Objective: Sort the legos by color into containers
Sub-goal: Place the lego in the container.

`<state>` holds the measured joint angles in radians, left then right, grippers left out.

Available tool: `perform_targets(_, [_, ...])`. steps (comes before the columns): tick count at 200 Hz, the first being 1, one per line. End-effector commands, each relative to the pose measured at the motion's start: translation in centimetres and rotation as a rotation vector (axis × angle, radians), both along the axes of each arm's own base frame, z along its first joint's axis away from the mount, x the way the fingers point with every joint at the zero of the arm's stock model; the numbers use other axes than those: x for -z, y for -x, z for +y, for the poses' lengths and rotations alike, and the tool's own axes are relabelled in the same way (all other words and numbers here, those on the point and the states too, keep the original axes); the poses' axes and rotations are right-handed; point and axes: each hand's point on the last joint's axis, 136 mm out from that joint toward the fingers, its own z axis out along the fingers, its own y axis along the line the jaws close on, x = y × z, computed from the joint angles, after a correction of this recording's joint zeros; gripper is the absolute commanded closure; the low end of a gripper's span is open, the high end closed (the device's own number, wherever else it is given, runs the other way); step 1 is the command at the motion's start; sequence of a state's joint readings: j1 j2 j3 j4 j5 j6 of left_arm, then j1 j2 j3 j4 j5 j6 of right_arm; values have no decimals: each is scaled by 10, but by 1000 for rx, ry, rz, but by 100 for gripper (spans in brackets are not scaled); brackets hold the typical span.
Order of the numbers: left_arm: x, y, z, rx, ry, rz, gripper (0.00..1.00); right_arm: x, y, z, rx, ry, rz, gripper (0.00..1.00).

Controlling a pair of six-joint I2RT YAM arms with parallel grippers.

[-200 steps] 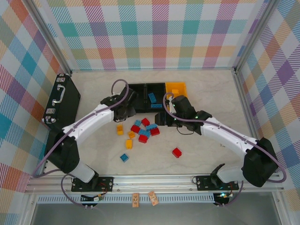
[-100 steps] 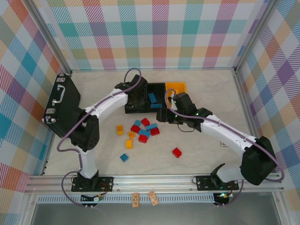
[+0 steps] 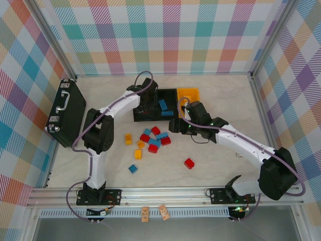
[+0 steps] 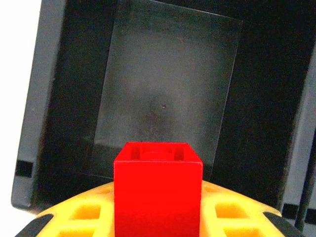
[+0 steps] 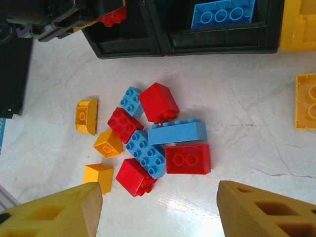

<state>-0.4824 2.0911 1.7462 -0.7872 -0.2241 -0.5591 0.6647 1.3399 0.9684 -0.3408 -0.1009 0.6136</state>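
Note:
My left gripper (image 4: 158, 219) is shut on a red lego (image 4: 158, 190) and hangs over the inside of the left black bin (image 4: 74, 98). From above, that left gripper (image 3: 145, 107) sits over the left black bin (image 3: 139, 118). The middle black bin (image 3: 173, 95) holds a blue lego (image 3: 163, 104); the yellow-orange bin (image 3: 189, 94) is on the right. My right gripper (image 5: 160, 217) is open above a pile of legos: red (image 5: 188, 159), blue (image 5: 177, 132), yellow (image 5: 107, 143). Seen from above, the right gripper (image 3: 174, 125) is right of the pile (image 3: 153, 139).
A flat black case (image 3: 65, 113) with a metal handle lies at the left. A lone red brick (image 3: 189, 163) and a lone blue brick (image 3: 133, 168) lie nearer the arm bases. A yellow brick (image 5: 307, 101) sits right of the pile.
My left arm has moved in over the left black bin and come lower, carrying the red lego. The right gripper has stayed over the pile, hardly shifting.

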Motion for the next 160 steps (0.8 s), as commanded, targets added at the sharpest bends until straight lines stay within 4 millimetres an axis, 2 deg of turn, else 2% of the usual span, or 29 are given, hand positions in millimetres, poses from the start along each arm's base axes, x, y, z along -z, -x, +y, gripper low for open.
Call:
perform_targets(1, [1,-3,-1,11,-5,14,72,-2,2,-5,14,-3,-3,37])
perform_targets(54, [8,-7,1,0,-22,15,67,-1,3,-6,16,1,-3,37])
perform_targets(86, [7,-8,0,-3,-20,10,57,0,3,-6,18,-2,0,37])
perform_targets(116, [-3,-9,1,-3,-16,-8,50,1,3,-6,18,-3,2,37])
perform_targets(160, [-30,-5,0,4,20,-56,50,2,5,-8,23,-1,5,37])
